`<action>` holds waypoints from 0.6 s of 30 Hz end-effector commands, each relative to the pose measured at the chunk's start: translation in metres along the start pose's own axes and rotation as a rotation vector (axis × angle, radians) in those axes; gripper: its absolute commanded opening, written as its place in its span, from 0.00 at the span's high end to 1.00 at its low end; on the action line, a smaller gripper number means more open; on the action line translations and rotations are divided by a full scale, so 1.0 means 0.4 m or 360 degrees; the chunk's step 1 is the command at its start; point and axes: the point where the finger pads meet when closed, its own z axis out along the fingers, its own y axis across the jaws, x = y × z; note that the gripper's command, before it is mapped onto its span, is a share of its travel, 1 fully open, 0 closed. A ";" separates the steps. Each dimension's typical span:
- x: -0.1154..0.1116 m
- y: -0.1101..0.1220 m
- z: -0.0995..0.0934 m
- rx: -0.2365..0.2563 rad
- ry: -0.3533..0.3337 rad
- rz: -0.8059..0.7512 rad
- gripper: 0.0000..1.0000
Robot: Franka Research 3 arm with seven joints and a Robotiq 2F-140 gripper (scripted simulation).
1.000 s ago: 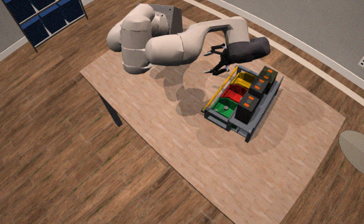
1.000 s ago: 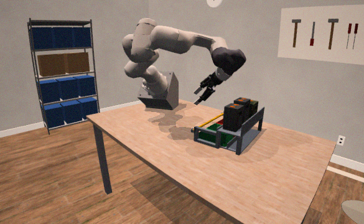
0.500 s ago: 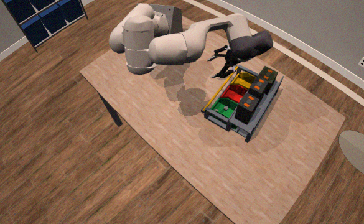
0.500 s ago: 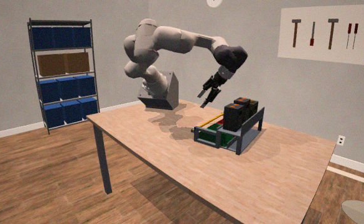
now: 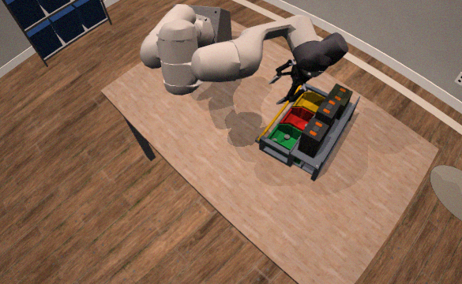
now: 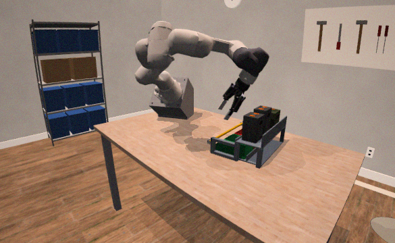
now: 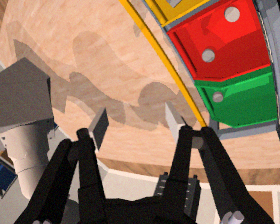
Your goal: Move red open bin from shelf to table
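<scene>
The red open bin (image 5: 298,117) sits in the middle of a low grey shelf (image 5: 309,126) on the table, between a yellow bin (image 5: 310,101) and a green bin (image 5: 284,133). In the wrist view the red bin (image 7: 220,34) holds two small grey parts. A yellow bar (image 5: 278,115) runs along the shelf's front. My gripper (image 5: 283,84) hangs open and empty above the table, just off the shelf's yellow-bin end; it also shows in the exterior view (image 6: 230,107) and the wrist view (image 7: 134,121).
Three dark boxes with orange marks (image 5: 324,112) stand on the shelf's upper level behind the bins. The robot base (image 6: 173,99) stands at the table's far corner. A tall rack with blue bins (image 6: 69,79) stands by the wall.
</scene>
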 end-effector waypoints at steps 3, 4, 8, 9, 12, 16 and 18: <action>0.071 0.083 -0.027 -0.0227 0.0108 -0.0248 0.43; 0.071 0.083 -0.027 -0.0227 0.0108 -0.0248 0.43; 0.071 0.083 -0.027 -0.0227 0.0108 -0.0248 0.43; 0.071 0.083 -0.027 -0.0227 0.0108 -0.0248 0.43; 0.071 0.083 -0.027 -0.0227 0.0108 -0.0248 0.43; 0.063 0.075 -0.025 -0.0325 0.0145 -0.0298 0.43; 0.062 0.069 -0.023 -0.0434 0.0192 -0.0413 0.43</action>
